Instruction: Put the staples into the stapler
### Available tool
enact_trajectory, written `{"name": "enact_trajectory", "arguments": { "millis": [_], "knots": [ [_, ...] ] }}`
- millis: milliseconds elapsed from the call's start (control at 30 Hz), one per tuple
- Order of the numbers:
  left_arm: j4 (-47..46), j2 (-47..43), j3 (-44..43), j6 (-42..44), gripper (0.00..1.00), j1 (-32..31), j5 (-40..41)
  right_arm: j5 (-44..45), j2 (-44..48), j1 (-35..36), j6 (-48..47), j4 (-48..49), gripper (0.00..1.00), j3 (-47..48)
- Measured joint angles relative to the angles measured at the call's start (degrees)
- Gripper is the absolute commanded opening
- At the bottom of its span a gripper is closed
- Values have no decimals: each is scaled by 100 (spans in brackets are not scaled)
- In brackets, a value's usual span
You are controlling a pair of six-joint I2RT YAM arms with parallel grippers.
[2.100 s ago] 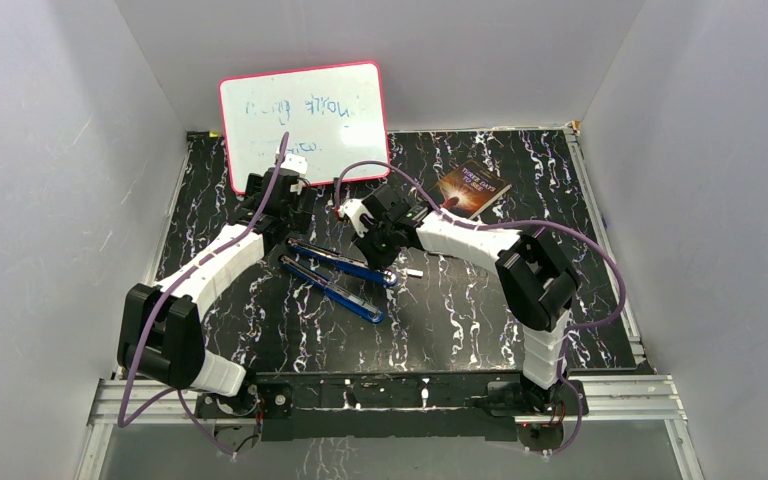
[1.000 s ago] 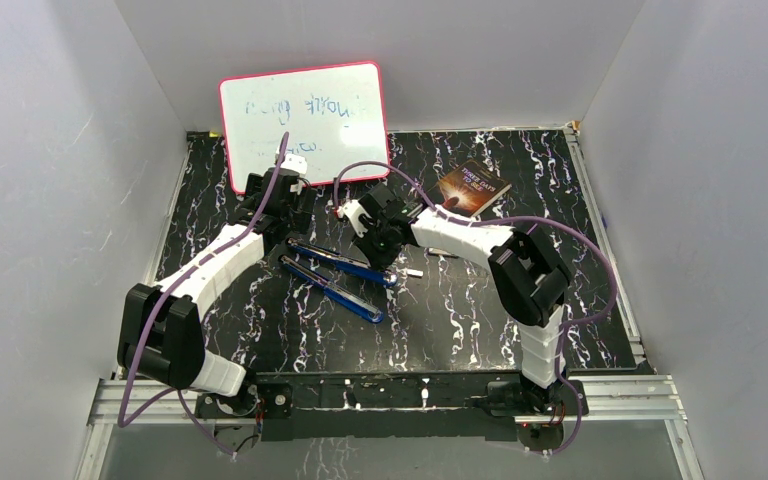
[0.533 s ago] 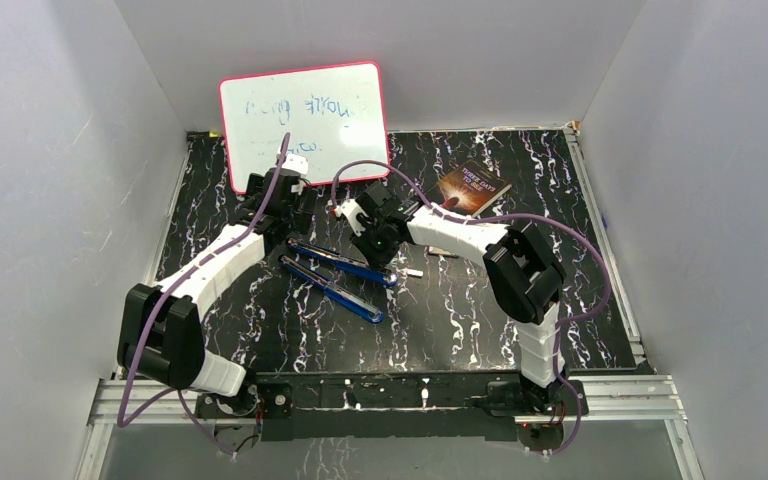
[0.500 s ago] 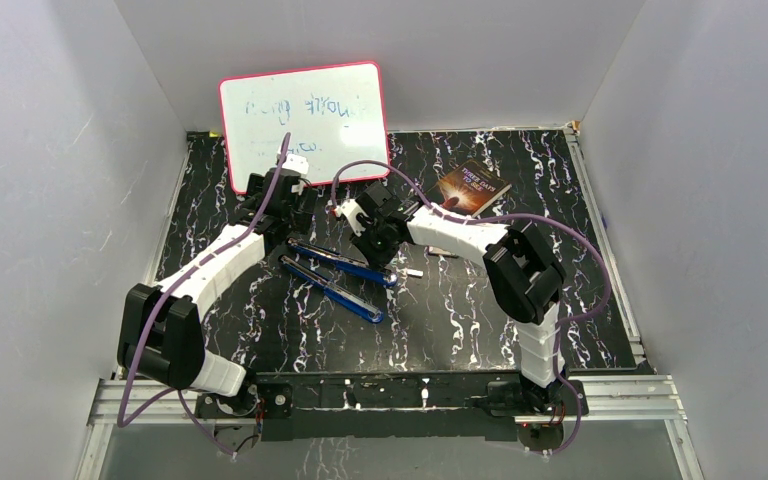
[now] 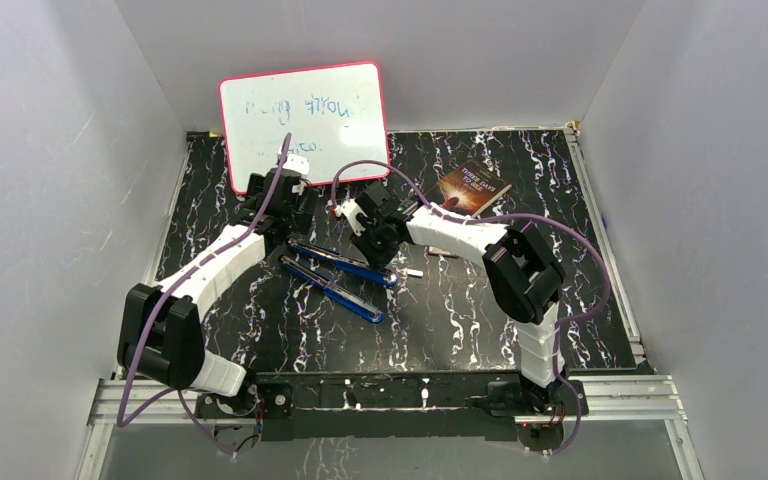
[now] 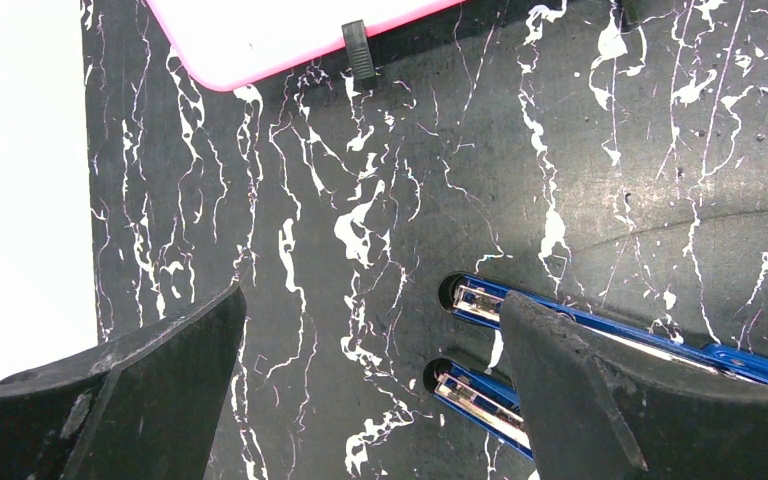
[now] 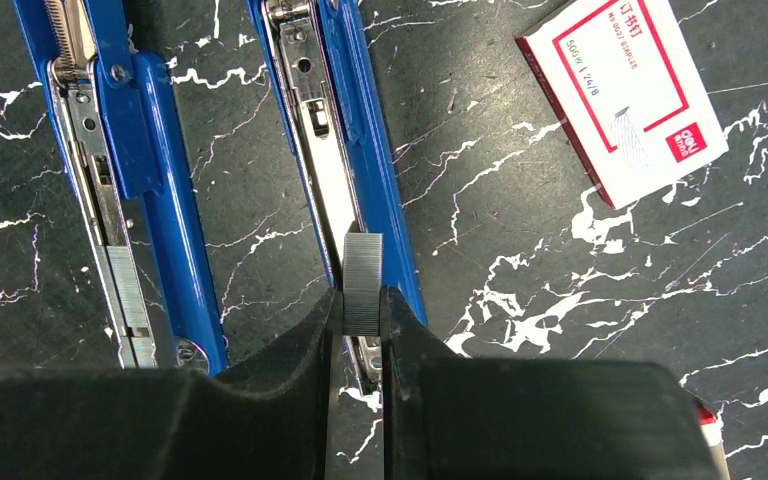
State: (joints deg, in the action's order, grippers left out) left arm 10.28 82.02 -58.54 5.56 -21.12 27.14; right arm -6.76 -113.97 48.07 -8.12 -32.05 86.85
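Right fingers (image 7: 300, 360) clamped on the staples (image 7: 363, 270), a single ribbed grey strip held on edge directly over one of two staplers, which lies open on the counter (image 7: 520, 250). We judge this the insertion step: the strip hangs at the near stretch of the right-hand blue stapler, in line with its steel channel, but we cannot tell whether it touches the metal yet. As we read it, the next move calls for lowering the strip squarely into that channel, keeping it parallel to the blue walls so it does not ride up on an edge, then parting the fingers and closing the stapler. Beyond, the left fingers (image 6: 110, 390) stand wide apart and hold nothing, hovering over the far tips of both staplers, one finger above them.

By our count: two blue staplers side by side; one strip of staples in the grip; one small white box (image 7: 625, 95) with a red label, just beside the staplers; one pink-framed whiteboard (image 5: 305, 120) against the back wall; one book (image 5: 472, 188) well apart at the far right. A short grey sliver (image 5: 442, 252) by the right forearm is too small for us to name.
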Motion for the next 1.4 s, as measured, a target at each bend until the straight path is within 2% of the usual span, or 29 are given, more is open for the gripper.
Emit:
{"name": "enact_trajectory", "arguments": {
  "millis": [267, 567, 833, 1133, 1400],
  "knots": [
    [0, 116, -2, -173, 98, 0, 9, -63, 11, -2, 94, 66, 1, -39],
    [13, 796, -35, -461, 98, 52, 205, -90, 74, -7, 380, 166, 1, -144],
    [-133, 791, -35, -702, 98, 516, 203, -42, 188, 0, 476, 219, 1, -251],
    [-216, 791, -35, -726, 98, 540, 181, -26, 765, 184, 479, 564, 1, -341],
    [-352, 791, -24, -654, 98, 564, 170, 72, 732, 369, 643, 627, 1, -341]
  ]
}}
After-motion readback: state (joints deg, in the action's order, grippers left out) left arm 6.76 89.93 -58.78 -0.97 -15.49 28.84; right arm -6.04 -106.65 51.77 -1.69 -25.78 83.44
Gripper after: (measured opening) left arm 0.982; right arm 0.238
